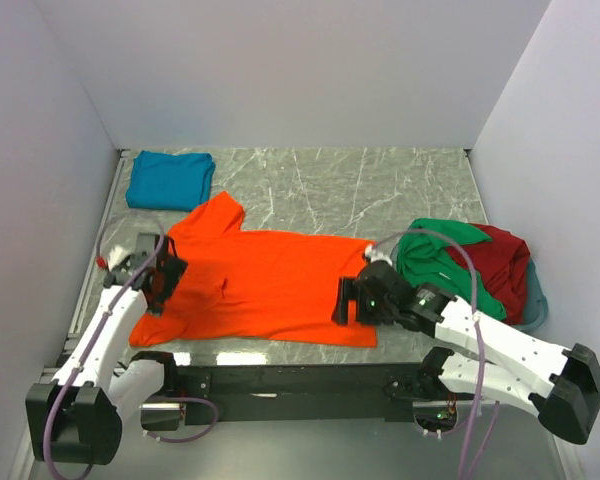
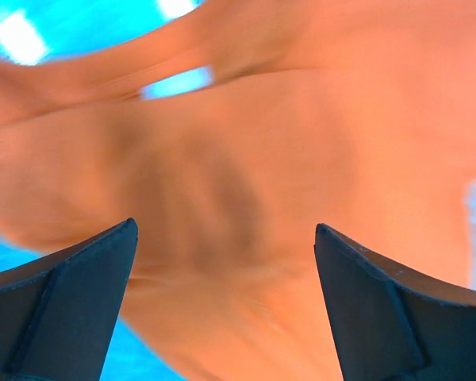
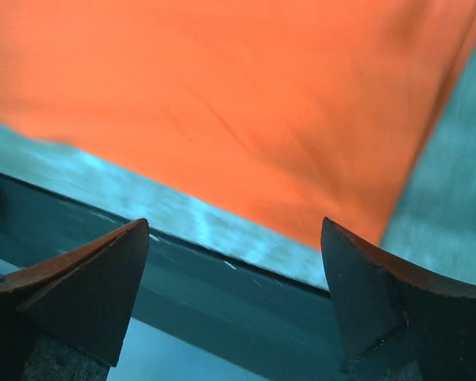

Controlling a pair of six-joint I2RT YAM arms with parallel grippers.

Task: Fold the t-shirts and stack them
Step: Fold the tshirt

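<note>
While the teal t-shirt (image 1: 170, 180) sits folded at the counter's (image 1: 380, 185) far left corner, I see the left jaws spread wide over the left side of the orange t-shirt (image 1: 270, 285), which lies flat mid-counter. Cloth fills the gap below them, but nothing is gripped. Rightward, the right jaws gape just as wide and empty above the shirt's near right corner, its hem just beyond their tips. Farthest right, the green t-shirt (image 1: 435, 250) and dark red t-shirt (image 1: 505, 265) lie heaped in the basket (image 1: 538, 305).
</note>
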